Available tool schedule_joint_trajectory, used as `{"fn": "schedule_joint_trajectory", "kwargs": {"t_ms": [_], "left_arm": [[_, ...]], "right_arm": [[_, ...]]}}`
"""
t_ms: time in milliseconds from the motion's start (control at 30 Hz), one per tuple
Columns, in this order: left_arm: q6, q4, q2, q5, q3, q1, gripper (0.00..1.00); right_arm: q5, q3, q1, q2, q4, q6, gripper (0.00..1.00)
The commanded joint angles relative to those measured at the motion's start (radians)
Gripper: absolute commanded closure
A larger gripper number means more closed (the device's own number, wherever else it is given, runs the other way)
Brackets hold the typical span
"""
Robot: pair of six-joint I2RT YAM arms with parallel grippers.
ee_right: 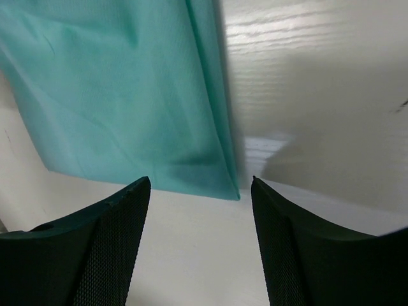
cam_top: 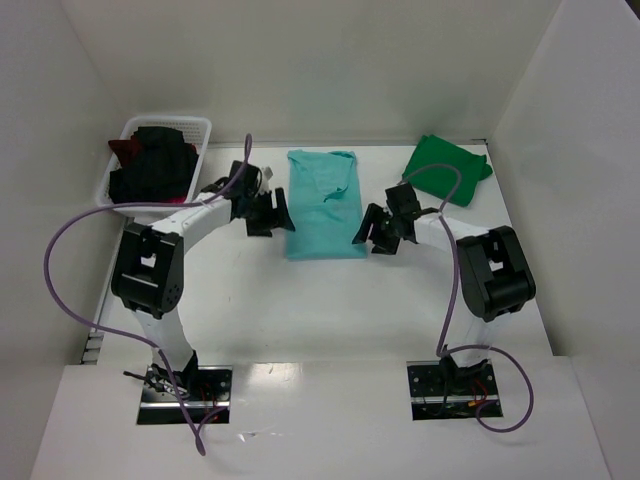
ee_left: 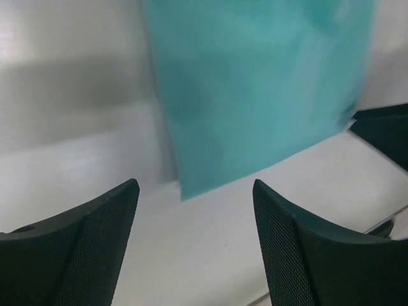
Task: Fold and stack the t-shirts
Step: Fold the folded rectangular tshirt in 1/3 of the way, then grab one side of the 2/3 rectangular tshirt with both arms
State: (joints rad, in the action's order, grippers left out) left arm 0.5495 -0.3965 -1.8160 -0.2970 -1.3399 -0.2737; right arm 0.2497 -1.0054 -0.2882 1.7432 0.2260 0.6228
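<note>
Edges of teal t-shirt [cam_top: 322, 205] between left end effector [cam_top: 279, 213] and right end effector [cam_top: 366, 232], both wide.

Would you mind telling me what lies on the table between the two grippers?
The teal t-shirt lies between the left gripper and right gripper, seen in the top view.

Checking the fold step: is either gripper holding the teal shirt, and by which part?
Nothing is held. The left gripper and right gripper are open beside the teal shirt, not gripping it.
</note>
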Motion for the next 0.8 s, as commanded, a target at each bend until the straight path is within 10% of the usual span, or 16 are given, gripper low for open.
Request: {"fn": "schedule_joint_trajectory", "kwargs": {"t_ms": [0,767], "left_arm": [[0.023,0.035,0.007,-0.045,0.088,-0.016,0.2],[0.061,0.13,-0.088,-0.073,0.162,-0.053,0.37]], "right_arm": [[-0.041,0.014,-0.049,-0.04,-0.025,-0.029,0.3],[-0.096,0.067,-0.049,-0.02,-0.045,-0.009,0.45]]}}
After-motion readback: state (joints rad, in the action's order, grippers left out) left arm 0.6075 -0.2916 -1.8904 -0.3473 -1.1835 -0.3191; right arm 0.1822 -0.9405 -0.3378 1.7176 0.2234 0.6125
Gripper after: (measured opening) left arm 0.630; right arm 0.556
